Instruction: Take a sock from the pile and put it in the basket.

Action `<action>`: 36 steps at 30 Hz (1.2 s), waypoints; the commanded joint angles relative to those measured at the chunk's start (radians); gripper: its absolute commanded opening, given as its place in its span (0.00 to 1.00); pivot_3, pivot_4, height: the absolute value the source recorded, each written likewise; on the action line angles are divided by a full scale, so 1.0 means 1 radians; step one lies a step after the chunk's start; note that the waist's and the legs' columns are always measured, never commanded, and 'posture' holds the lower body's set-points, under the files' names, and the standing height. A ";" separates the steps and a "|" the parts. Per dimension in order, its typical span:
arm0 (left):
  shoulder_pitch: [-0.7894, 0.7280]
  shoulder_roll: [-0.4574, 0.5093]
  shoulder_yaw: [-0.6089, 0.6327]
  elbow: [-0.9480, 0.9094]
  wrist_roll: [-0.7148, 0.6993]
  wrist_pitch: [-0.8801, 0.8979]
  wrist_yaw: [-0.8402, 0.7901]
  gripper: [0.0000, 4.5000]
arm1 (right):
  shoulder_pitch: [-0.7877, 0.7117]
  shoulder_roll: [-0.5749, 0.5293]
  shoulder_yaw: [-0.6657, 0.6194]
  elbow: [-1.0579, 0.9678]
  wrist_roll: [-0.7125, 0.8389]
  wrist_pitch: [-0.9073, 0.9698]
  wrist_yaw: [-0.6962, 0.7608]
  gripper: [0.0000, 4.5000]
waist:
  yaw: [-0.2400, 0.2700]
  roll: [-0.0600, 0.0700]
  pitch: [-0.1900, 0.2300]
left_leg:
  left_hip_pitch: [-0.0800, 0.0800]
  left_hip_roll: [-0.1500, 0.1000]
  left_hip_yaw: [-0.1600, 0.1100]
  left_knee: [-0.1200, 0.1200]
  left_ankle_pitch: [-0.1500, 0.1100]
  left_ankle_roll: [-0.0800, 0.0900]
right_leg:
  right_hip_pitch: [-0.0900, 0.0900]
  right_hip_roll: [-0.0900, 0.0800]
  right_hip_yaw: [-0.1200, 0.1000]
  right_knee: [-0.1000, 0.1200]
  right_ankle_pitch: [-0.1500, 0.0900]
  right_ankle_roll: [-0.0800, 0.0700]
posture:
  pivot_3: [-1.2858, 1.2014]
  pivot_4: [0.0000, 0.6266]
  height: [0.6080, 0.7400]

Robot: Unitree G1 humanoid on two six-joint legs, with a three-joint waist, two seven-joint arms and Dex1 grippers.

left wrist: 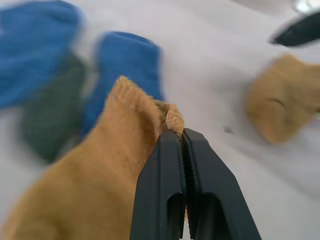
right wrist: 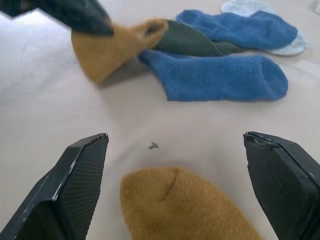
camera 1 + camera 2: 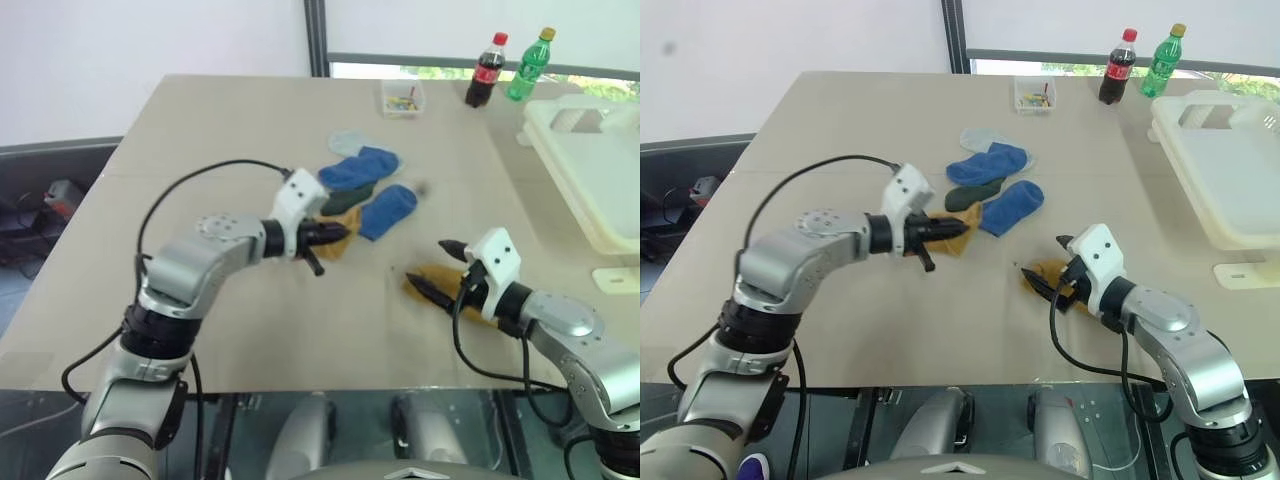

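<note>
A: Left gripper (image 1: 184,137) status?
B: Clamped on mustard sock (image 1: 95,185) edge; pile (image 3: 365,185) just beyond; basket (image 3: 1225,165) far right. Thin pinch may slip in transit. Right gripper (image 2: 177,165) fully spread, empty

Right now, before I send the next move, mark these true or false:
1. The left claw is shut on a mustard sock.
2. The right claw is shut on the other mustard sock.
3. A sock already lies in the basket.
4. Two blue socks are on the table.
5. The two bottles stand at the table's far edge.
1. True. The left claw is pinched on the mustard sock.
2. False. The right claw is wide open, with the second mustard sock on the table between its fingers.
3. False. No sock shows in the basket.
4. True. One blue sock, the other blue sock.
5. True. Cola bottle, green bottle.
</note>
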 commanded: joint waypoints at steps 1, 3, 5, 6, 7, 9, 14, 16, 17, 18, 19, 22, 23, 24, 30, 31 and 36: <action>-0.015 -0.066 -0.013 0.004 -0.042 0.032 -0.020 0.02 | 0.017 0.004 -0.030 -0.062 0.001 -0.001 -0.023 1.00 | 0.001 0.000 0.000 | 0.000 0.000 0.000 0.000 0.000 0.000 | 0.000 0.000 0.000 0.000 0.000 0.000 | 0.52 0.24 1.00; -0.017 -0.103 -0.011 0.040 -0.048 0.021 -0.031 0.12 | 0.027 0.006 -0.028 -0.075 0.001 0.004 -0.035 1.00 | 0.003 0.000 0.000 | 0.000 0.000 0.000 0.001 0.000 0.000 | 0.000 0.000 0.000 0.000 0.000 0.000 | 0.52 0.24 1.00; -0.009 -0.116 0.018 0.057 -0.046 -0.001 -0.026 0.25 | 0.035 0.009 -0.024 -0.089 0.002 0.010 -0.045 1.00 | 0.002 0.000 0.000 | 0.000 0.000 0.000 0.001 0.000 0.000 | 0.000 0.000 0.000 0.000 0.000 0.000 | 0.52 0.24 1.00; -0.001 -0.116 0.043 0.058 -0.056 -0.010 -0.031 0.31 | 0.037 0.011 -0.023 -0.094 0.004 0.014 -0.051 1.00 | 0.000 0.000 0.000 | 0.000 0.000 0.000 0.001 0.000 0.000 | 0.000 0.000 0.000 0.001 0.000 0.000 | 0.52 0.24 1.00; 0.007 -0.114 0.070 0.060 -0.071 -0.013 -0.037 0.43 | 0.039 0.014 -0.023 -0.099 0.005 0.018 -0.056 1.00 | -0.003 0.000 0.000 | 0.000 0.000 0.000 0.001 0.000 0.000 | 0.000 0.001 0.000 0.001 0.000 0.000 | 0.52 0.24 1.00; 0.040 -0.070 0.115 0.059 -0.086 -0.047 -0.083 0.52 | 0.033 0.022 -0.026 -0.107 0.020 0.036 -0.063 1.00 | -0.005 0.001 0.000 | 0.001 0.001 0.000 0.000 0.000 0.000 | 0.000 0.001 0.001 0.001 0.000 0.000 | 0.52 0.24 1.00; 0.099 -0.002 0.211 0.090 -0.090 -0.089 -0.104 0.52 | -0.031 0.045 -0.032 -0.095 0.063 0.096 -0.074 1.00 | -0.001 0.001 0.000 | 0.002 0.002 0.001 0.000 0.000 0.000 | 0.000 0.002 0.002 0.001 0.000 0.000 | 0.52 0.24 1.00; 0.117 0.002 0.232 0.108 -0.072 -0.109 -0.082 0.52 | -0.072 0.053 -0.022 -0.080 0.081 0.132 -0.076 1.00 | 0.003 0.001 0.000 | 0.002 0.001 0.001 0.001 0.000 0.000 | 0.000 0.001 0.002 0.001 0.000 0.000 | 0.52 0.24 1.00; 0.125 -0.003 0.235 0.121 -0.059 -0.119 -0.065 0.52 | -0.097 0.058 -0.012 -0.067 0.085 0.148 -0.079 1.00 | 0.005 0.001 0.000 | 0.002 0.001 0.001 0.001 0.000 0.000 | 0.000 0.001 0.001 0.001 0.000 0.000 | 0.52 0.24 1.00; 0.133 -0.007 0.229 0.133 -0.038 -0.135 -0.047 0.52 | -0.116 0.063 -0.002 -0.054 0.085 0.159 -0.081 1.00 | 0.006 0.001 0.000 | 0.001 0.001 0.001 0.001 0.000 0.000 | 0.000 0.001 0.001 0.001 0.000 0.000 | 0.52 0.24 1.00; 0.141 -0.012 0.219 0.144 -0.015 -0.152 -0.030 0.52 | -0.133 0.067 0.010 -0.039 0.082 0.168 -0.082 1.00 | 0.006 0.001 0.000 | 0.001 0.001 0.000 0.001 0.000 0.000 | 0.001 0.001 0.001 0.001 0.000 0.000 | 0.52 0.24 1.00; 0.168 -0.054 0.200 0.170 0.023 -0.184 0.018 0.52 | -0.184 0.080 0.071 0.025 0.051 0.183 -0.085 1.00 | 0.004 0.001 0.000 | 0.001 0.001 0.000 0.001 0.000 0.000 | 0.000 0.001 0.001 0.001 0.000 0.000 | 0.52 0.24 1.00; 0.177 -0.068 0.193 0.180 0.041 -0.197 0.036 0.52 | -0.199 0.090 0.087 0.052 0.041 0.187 -0.090 1.00 | 0.003 0.001 0.000 | 0.001 0.001 0.001 0.000 0.000 0.000 | 0.000 0.001 0.001 0.001 0.000 0.000 | 0.52 0.24 1.00; 0.190 -0.084 0.194 0.184 0.052 -0.199 0.059 0.52 | -0.217 0.102 0.108 0.090 0.025 0.187 -0.098 1.00 | 0.003 0.001 0.000 | 0.001 0.001 0.000 0.000 0.000 0.000 | 0.000 0.001 0.001 0.001 0.000 0.000 | 0.52 0.24 1.00; 0.236 -0.128 0.203 0.172 0.064 -0.196 0.101 0.52 | -0.264 0.147 0.154 0.235 -0.034 0.181 -0.115 0.69 | 0.001 0.001 0.000 | 0.001 0.001 0.001 0.000 0.000 0.000 | -0.001 0.001 0.001 0.001 0.000 0.000 | 0.52 0.24 1.00; 0.242 -0.133 0.199 0.175 0.065 -0.200 0.103 0.47 | -0.266 0.152 0.162 0.256 -0.039 0.182 -0.110 0.58 | 0.001 0.001 0.000 | 0.001 0.001 0.001 0.000 0.000 0.000 | -0.001 0.001 0.001 0.001 0.000 0.000 | 0.52 0.24 1.00; 0.255 -0.143 0.219 0.154 0.039 -0.195 0.099 0.04 | -0.275 0.166 0.164 0.282 -0.055 0.155 -0.090 0.05 | 0.001 0.001 0.000 | 0.001 0.000 0.001 0.000 0.000 0.000 | 0.000 0.001 0.001 0.002 0.000 0.000 | 0.52 0.24 1.00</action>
